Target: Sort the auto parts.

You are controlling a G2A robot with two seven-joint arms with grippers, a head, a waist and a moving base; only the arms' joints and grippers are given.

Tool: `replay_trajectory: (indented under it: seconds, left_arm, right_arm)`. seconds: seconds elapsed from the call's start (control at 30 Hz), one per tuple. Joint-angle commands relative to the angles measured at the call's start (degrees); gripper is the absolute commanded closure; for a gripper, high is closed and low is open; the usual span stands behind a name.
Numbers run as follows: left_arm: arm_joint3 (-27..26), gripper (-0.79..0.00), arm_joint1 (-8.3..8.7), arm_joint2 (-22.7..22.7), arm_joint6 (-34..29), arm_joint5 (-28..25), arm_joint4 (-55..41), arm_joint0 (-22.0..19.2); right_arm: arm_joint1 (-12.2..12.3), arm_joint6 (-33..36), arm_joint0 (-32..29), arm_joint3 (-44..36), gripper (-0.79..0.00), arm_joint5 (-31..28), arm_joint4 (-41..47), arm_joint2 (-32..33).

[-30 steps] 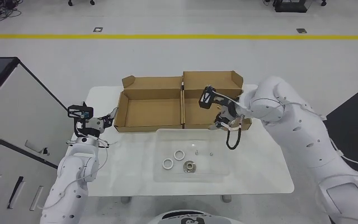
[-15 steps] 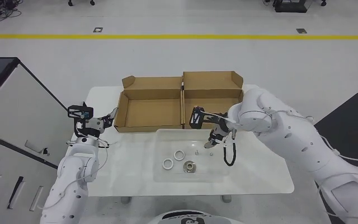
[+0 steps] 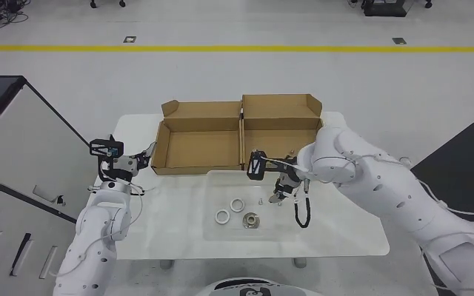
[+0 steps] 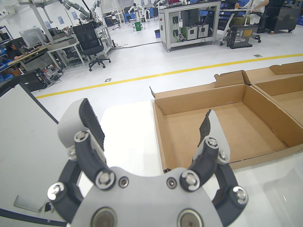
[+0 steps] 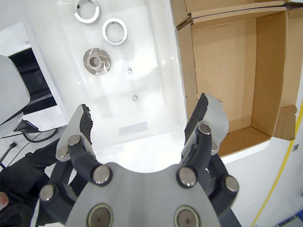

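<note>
A clear tray [image 3: 296, 229] in the middle of the table holds two silver rings [image 3: 238, 205] [image 3: 221, 217], a flanged metal hub [image 3: 252, 220] and two small fasteners [image 3: 261, 199] [image 3: 280, 200]. My right gripper [image 3: 283, 191] hangs open over the tray's right part, above the small fasteners. The right wrist view has the rings [image 5: 86, 9] [image 5: 114, 31], the hub [image 5: 96, 61] and the fasteners [image 5: 129, 70] [image 5: 135, 98] beyond the open right gripper [image 5: 143, 100], which holds nothing. My left gripper [image 4: 146, 107] stands open and holds nothing at the table's left edge [image 3: 144, 157].
Two open cardboard boxes stand side by side behind the tray, the left box [image 3: 200, 148] and the right box [image 3: 285, 144], the left one with a bare floor, the right one with a small part in it. A black cable [image 3: 302, 211] hangs from the right arm over the tray's right side.
My right gripper has come from above the right box down and leftward to over the tray. The left arm has stayed put.
</note>
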Motion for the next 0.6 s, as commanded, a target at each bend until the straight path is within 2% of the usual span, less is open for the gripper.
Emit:
replay_trajectory:
  seconds: [0.0, 0.2, 0.57]
  left_arm:
    - [0.0, -0.785, 0.00, 0.0, 0.0, 0.0, 0.0, 0.0]
    - [0.0, -0.785, 0.00, 0.0, 0.0, 0.0, 0.0, 0.0]
    - [0.0, -0.785, 0.00, 0.0, 0.0, 0.0, 0.0, 0.0]
  right_arm:
    - [0.2, 1.3, 1.5, -0.3, -0.785, 1.3, 0.2, -2.8]
    - [0.5, 4.0, 6.7, 1.6, -0.785, 4.0, 2.6, -10.0]
    - [-0.9, 1.1, 13.4, 6.5, -0.785, 1.1, 5.4, -21.1]
